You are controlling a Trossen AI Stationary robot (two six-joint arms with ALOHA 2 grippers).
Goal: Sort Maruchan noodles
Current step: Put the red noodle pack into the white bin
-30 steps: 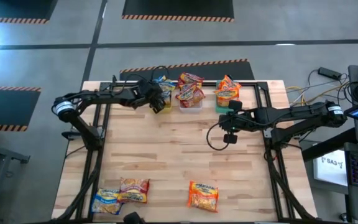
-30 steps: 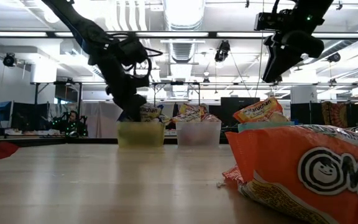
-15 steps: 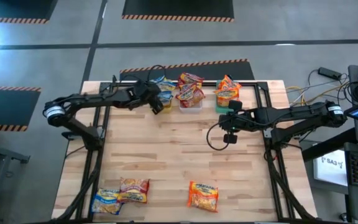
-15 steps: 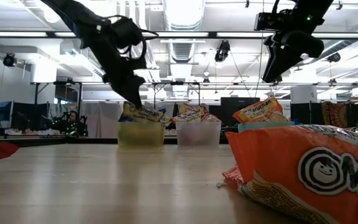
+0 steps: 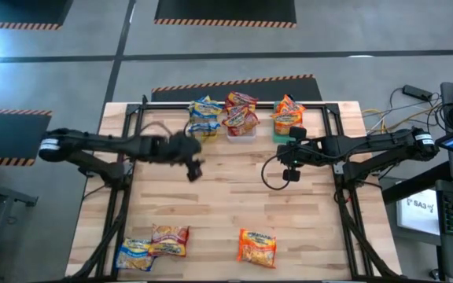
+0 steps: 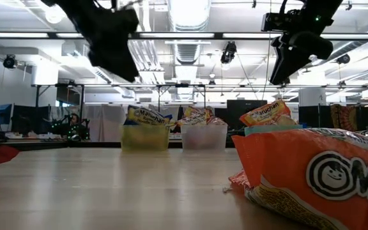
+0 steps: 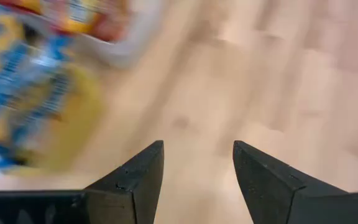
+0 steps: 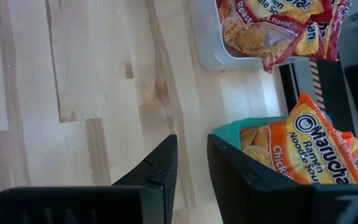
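I am hovering my left end effector (image 5: 194, 170), parted and empty, over the wooden surface (image 5: 226, 196), nearer arm to the glossy blue-and-yellow and red ramen packets (image 5: 152, 245) lying long-axis crosswise at seven o'clock.

Robotics lab — open ceiling ducts (image 6: 190, 48) | monitors (image 6: 8, 117) | hazard-striped floor mats (image 5: 225, 11)

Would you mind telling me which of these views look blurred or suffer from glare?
Left wrist view: the blue-and-yellow glossy noodle packets are smeared by blur. Low view: bright ceiling lights glare, and the near orange glossy noodle packet looms out of focus. Right wrist view: sharp.
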